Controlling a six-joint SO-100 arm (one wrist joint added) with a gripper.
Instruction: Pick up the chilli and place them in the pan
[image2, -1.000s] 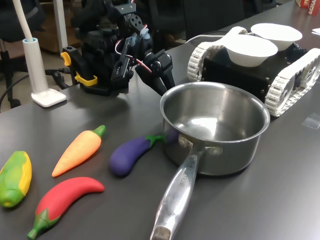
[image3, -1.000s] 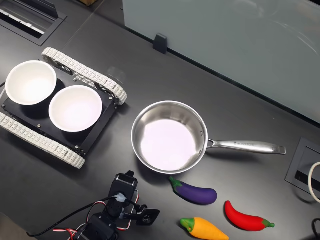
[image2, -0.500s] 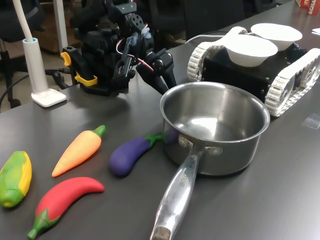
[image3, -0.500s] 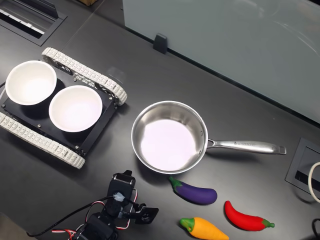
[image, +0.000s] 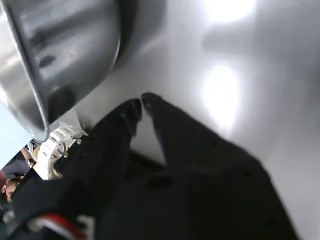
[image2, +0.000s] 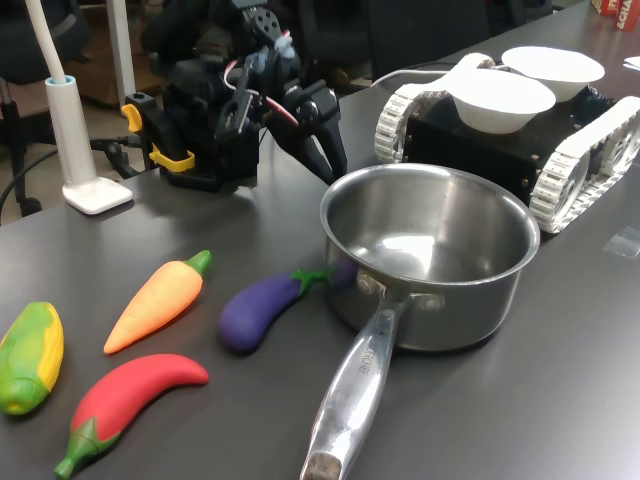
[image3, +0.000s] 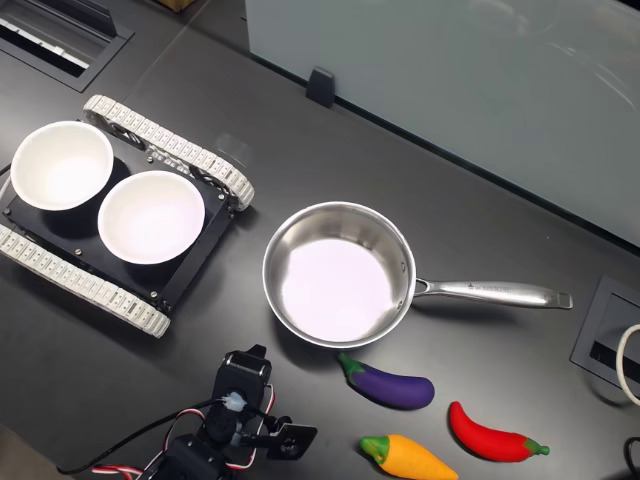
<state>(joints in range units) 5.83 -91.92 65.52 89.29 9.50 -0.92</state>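
Dark tabletop (image2: 560, 400) carrying curved glossy red chilli (image2: 130, 398), lying well apart from clenched black pincer (image2: 335, 170) hovering beside shiny steel pan (image2: 430, 255).

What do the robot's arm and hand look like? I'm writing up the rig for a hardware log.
The arm is matte black plastic with blocky servo housings, thin red and white wires looping between joints, and a yellow clamp at its base. The hand has two tapering black fingers ending in points.
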